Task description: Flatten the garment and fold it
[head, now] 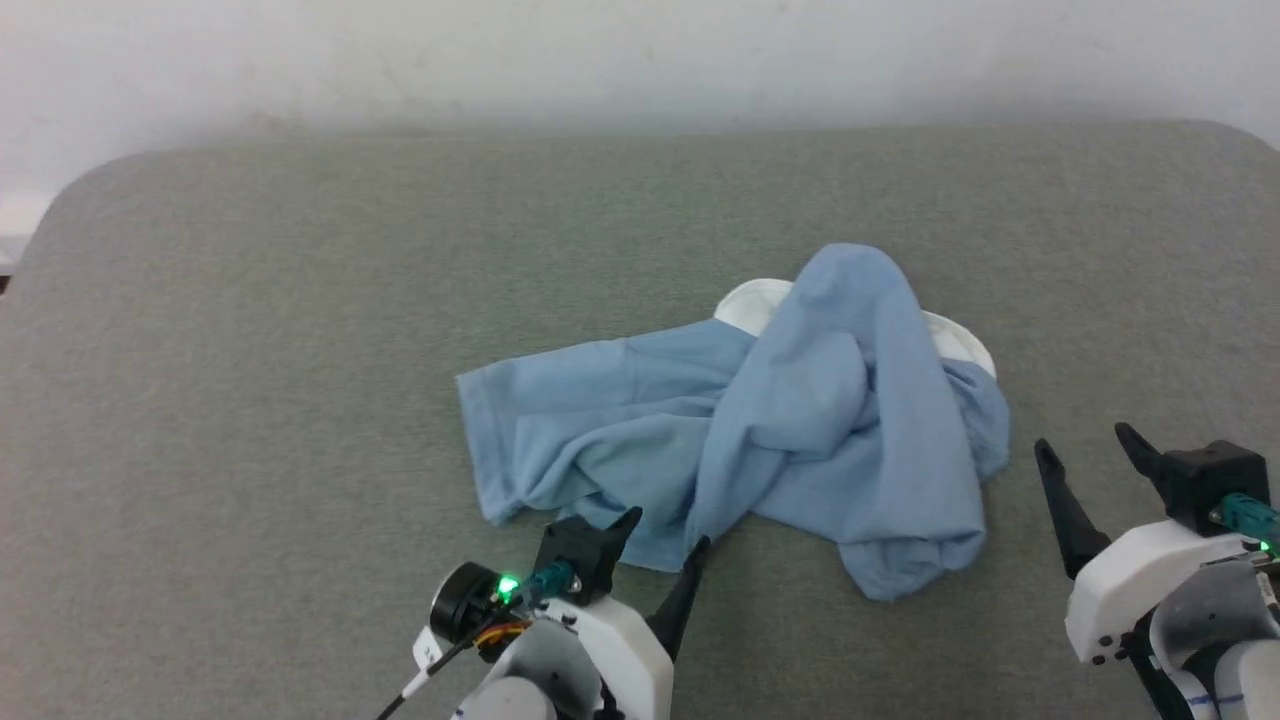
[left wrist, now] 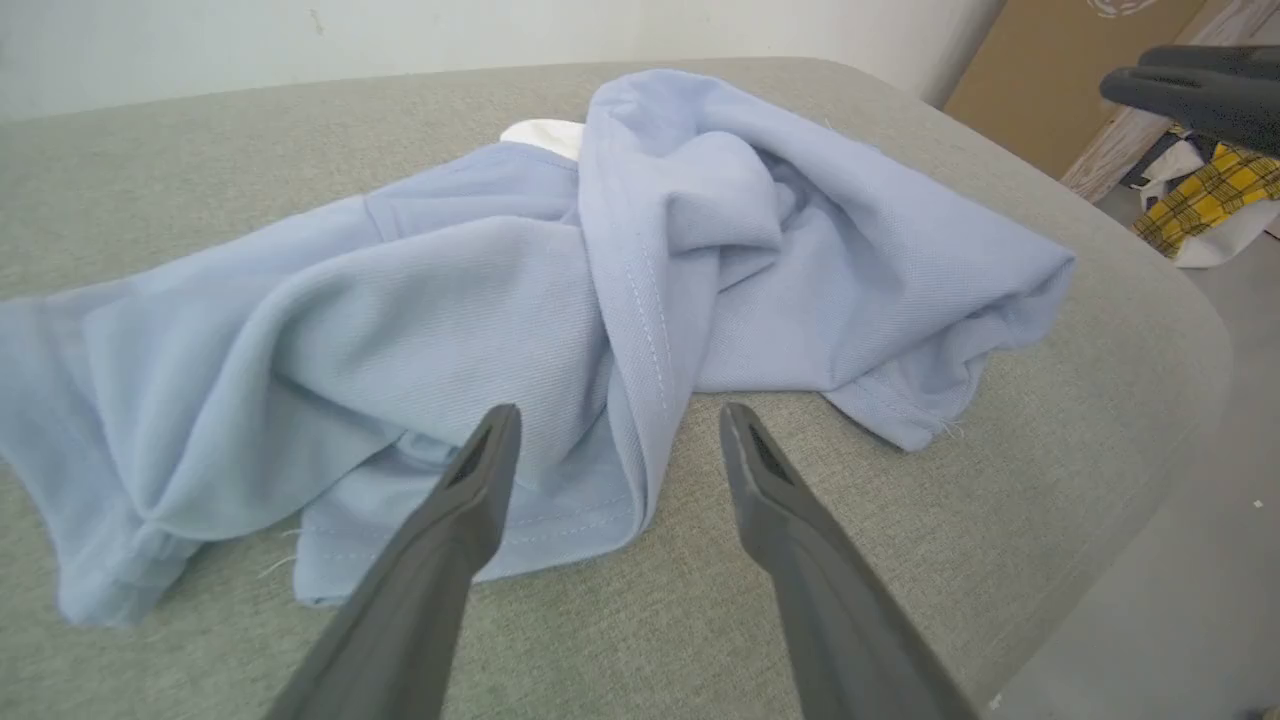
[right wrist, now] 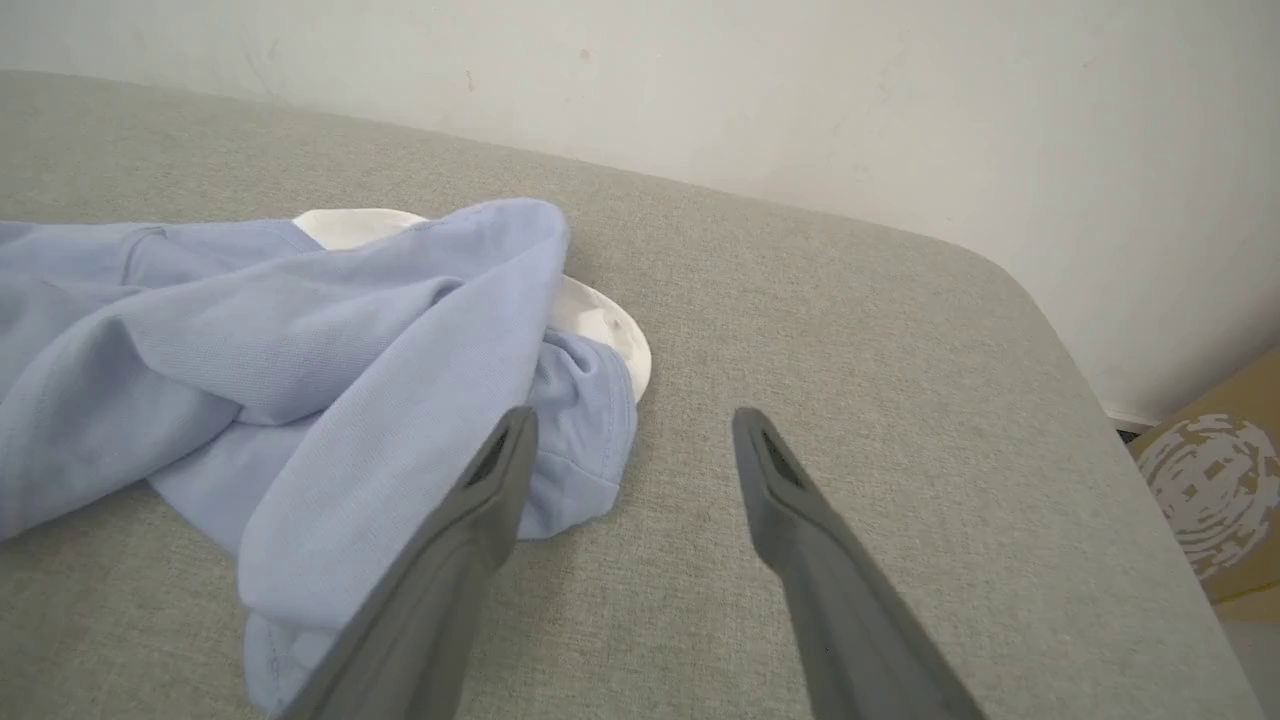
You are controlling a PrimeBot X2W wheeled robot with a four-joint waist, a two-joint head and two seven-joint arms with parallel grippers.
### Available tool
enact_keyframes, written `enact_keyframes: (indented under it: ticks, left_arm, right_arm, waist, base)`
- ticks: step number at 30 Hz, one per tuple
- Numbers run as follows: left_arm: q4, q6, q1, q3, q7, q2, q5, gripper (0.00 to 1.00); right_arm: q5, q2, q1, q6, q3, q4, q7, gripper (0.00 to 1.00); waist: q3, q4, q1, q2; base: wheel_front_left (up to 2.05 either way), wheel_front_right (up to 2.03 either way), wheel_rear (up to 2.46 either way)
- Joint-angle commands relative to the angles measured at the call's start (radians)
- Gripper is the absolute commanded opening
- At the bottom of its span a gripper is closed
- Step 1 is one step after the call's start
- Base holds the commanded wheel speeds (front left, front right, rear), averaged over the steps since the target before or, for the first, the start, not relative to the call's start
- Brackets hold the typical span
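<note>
Two hands, one shirt. Left hand (head: 670, 528) sits at the near edge of the light blue polo shirt (head: 800, 420), fingers spread wide with a hem fold between them, nothing gripped. Right hand (head: 1081, 437) is just off the shirt's right side, also wide open, over the worktop (head: 250, 350). Shirt's bunched in a heap, white collar (head: 750, 300) poking out on its far side.

White collar (head: 752, 303) mostly hidden under garment (head: 820, 420) folds.
</note>
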Motion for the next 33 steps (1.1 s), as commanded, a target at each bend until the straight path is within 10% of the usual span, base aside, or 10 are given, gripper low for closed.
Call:
enact_keyframes:
  ticks: [1, 12, 13, 14, 15, 33]
  left_arm:
    - [0.021, -0.011, -0.034, -0.006, 0.021, -0.001, -0.005, 1.00]
    - [0.192, 0.016, -0.158, -0.017, 0.087, 0.012, 0.022, 1.00]
    - [0.203, 0.013, -0.163, -0.018, 0.084, 0.012, 0.017, 0.86]
    - [0.211, 0.008, -0.167, -0.019, 0.076, 0.011, 0.010, 0.26]
    - [0.214, 0.003, -0.169, -0.019, 0.066, 0.011, 0.003, 0.00]
    - [-0.106, 0.133, -0.232, 0.196, -0.242, 0.092, -0.045, 0.00]
  right_arm:
    - [-0.010, 0.010, 0.014, -0.002, -0.003, -0.014, -0.004, 1.00]
    - [-0.026, 0.050, 0.018, -0.002, -0.027, -0.015, -0.029, 1.00]
    - [-0.027, 0.053, 0.017, -0.002, -0.028, -0.013, -0.032, 1.00]
    - [-0.029, 0.055, 0.016, -0.002, -0.029, -0.010, -0.034, 1.00]
    - [-0.030, 0.058, 0.016, -0.002, -0.030, -0.006, -0.036, 1.00]
    - [-0.043, 0.082, 0.024, -0.002, -0.022, 0.043, -0.051, 1.00]
  waist:
    - [0.041, -0.076, 0.0000, 0.0000]
    - [0.119, -0.153, 0.0000, 0.0000]
    - [0.121, -0.153, 0.0000, 0.0000]
    - [0.121, -0.153, 0.0000, 0.0000]
    - [0.120, -0.151, 0.0000, 0.0000]
    - [0.017, -0.078, 0.0000, 0.0000]
  base:
    - [0.00, 0.00, 0.00]
    - [0.00, 0.00, 0.00]
    - [0.00, 0.00, 0.00]
    - [0.00, 0.00, 0.00]
    - [0.00, 0.00, 0.00]
    - [0.00, 0.00, 0.00]
